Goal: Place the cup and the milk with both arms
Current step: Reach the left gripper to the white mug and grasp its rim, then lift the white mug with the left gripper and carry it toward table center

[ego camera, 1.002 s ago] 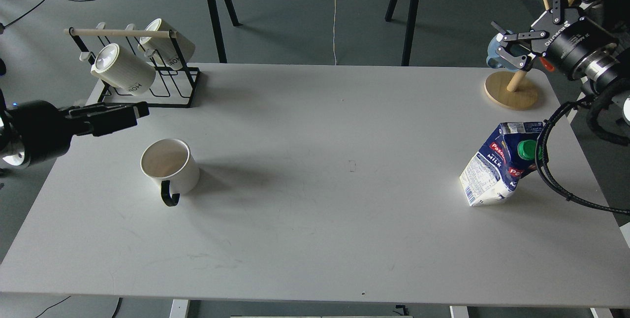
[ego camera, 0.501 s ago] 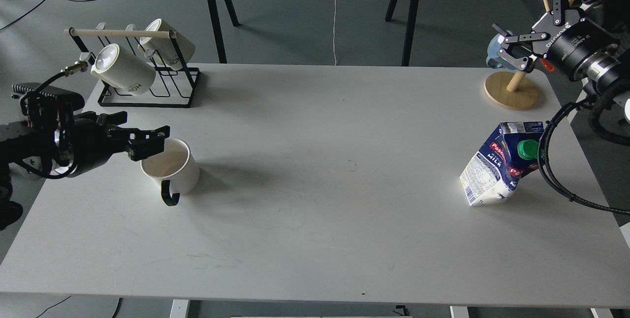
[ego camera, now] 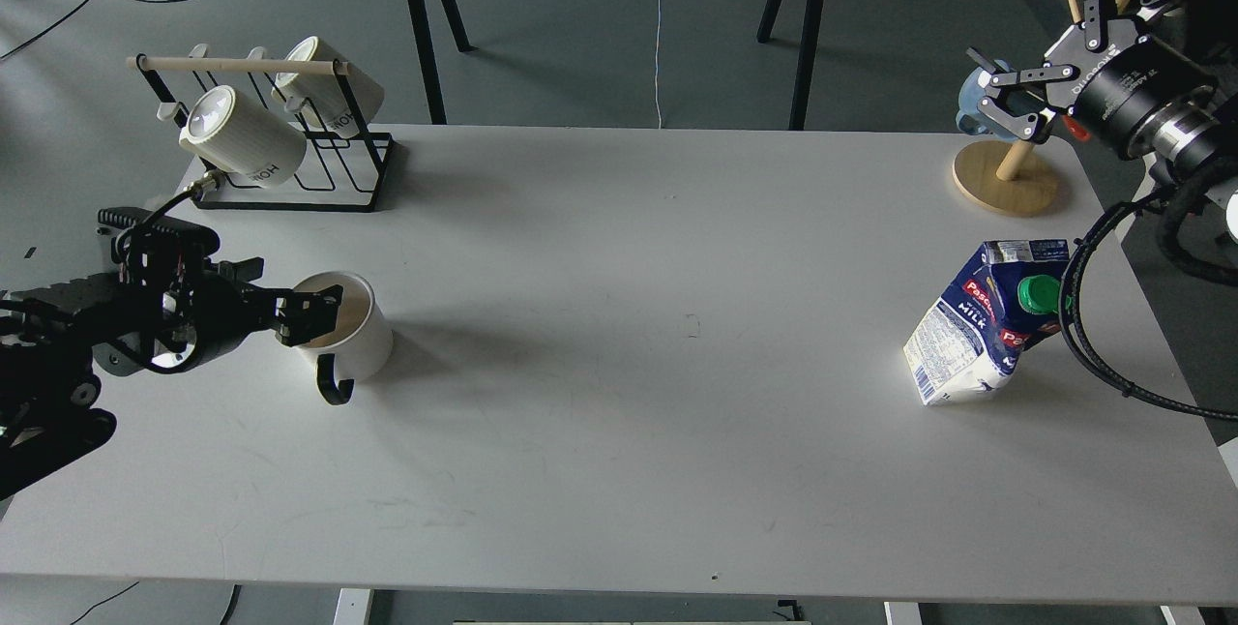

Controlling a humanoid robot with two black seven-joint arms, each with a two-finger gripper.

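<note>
A white cup [ego camera: 356, 340] with a black handle [ego camera: 334, 383] stands upright on the white table [ego camera: 638, 248] at the left. My left gripper [ego camera: 311, 313] is at the cup's left rim, open, with one finger over the opening and one outside the wall. A blue and white milk carton [ego camera: 972, 340] with a green cap [ego camera: 1038, 293] stands upright at the right. My right gripper [ego camera: 1025, 11] is wide open, high above the table's far right corner, well away from the carton. Its black cable [ego camera: 1069, 315] hangs at the right edge of the carton.
A black wire rack [ego camera: 290, 161] with two white mugs lying in it stands at the back left. A round wooden stand [ego camera: 1006, 182] with pegs and a blue object [ego camera: 967, 114] stands at the back right, just under my right gripper. Table legs and cables lie beyond.
My left arm has swung down and to the right, from beside the rack to the cup's left rim. The right arm, cup and carton have hardly moved.
</note>
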